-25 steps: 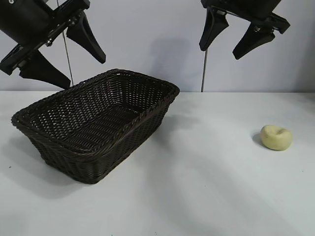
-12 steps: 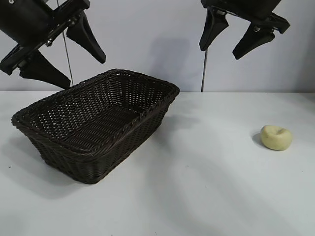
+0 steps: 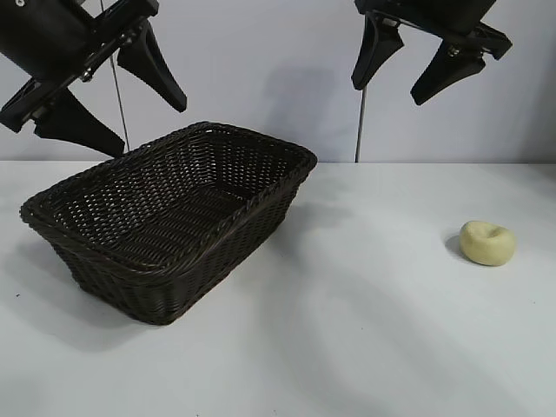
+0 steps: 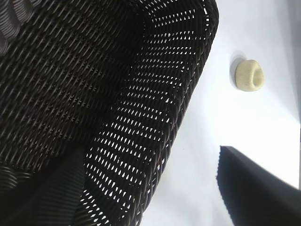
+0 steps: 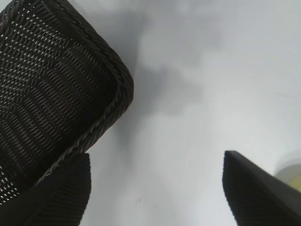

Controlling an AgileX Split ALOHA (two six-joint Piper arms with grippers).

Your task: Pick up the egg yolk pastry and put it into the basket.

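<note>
1. Wicker basket [image 3: 169, 221], dark brown: we find it on the white table [image 3: 365, 330], left side.
2. Egg yolk pastry [image 3: 487, 242]: on the table, well right of it.
3. Left gripper [image 3: 109, 100], right gripper [image 3: 417, 74]: we note both agape, empty, aloft.

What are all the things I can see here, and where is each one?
basket: one, dark brown wicker, on the table's left half, nothing inside it
egg yolk pastry: one, pale yellow, on the table at the far right, well apart from the basket
table: one, white, under everything
wall: one, pale grey, behind the table
thin rods: two, dark, upright against the wall
left gripper: one, black, in the air above the basket's left end, open, holding nothing
right gripper: one, black, high up, right of the basket, open, holding nothing
</note>
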